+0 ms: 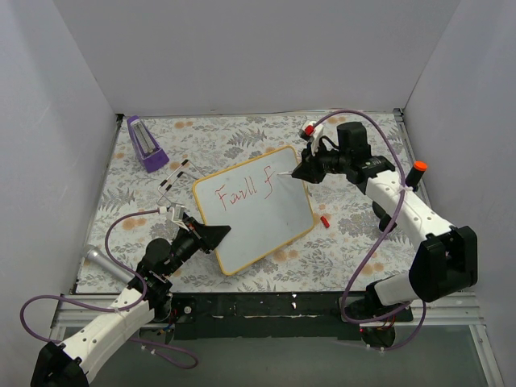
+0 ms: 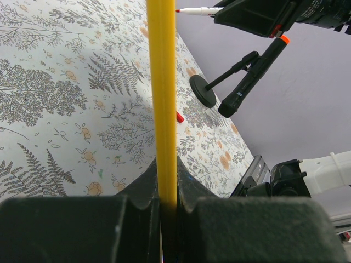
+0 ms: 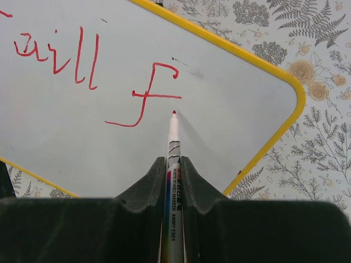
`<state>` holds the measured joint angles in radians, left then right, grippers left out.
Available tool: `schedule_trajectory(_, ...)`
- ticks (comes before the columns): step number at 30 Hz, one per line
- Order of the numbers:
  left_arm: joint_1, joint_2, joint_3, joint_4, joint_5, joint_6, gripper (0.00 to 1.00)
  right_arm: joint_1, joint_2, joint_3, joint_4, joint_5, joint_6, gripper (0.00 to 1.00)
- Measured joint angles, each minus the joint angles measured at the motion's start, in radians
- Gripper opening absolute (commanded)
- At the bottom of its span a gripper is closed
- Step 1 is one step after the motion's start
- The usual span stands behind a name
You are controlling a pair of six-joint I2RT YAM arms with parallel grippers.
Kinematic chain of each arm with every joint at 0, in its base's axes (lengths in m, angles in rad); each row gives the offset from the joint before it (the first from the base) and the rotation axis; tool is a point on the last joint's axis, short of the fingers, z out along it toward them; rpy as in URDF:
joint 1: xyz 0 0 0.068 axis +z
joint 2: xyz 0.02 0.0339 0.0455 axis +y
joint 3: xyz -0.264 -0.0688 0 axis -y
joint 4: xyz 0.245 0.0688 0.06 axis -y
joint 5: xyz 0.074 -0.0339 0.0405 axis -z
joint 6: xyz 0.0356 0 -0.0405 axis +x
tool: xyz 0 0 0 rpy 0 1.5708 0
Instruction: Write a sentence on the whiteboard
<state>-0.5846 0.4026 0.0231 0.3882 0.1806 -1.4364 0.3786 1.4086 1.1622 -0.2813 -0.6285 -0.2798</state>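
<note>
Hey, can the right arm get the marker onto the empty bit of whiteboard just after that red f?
Probably yes. The right gripper holds the marker with its tip right beside the f, and the whiteboard past it is bare. The left gripper clamps the opposite edge, well clear.

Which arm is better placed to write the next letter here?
Right. The right pincer grips the marker, its tip just beside the red f on the whiteboard. The left pincer is clamped on the yellow frame, holding the board.
</note>
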Motion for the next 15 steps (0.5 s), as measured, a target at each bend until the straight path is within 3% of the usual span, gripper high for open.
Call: schedule_trajectory(15,0.000,0.013,0.000,0.008,-0.003,-0.010,0.00,0.000,0.054,0.009,0.007,-0.005,0.034,0.01)
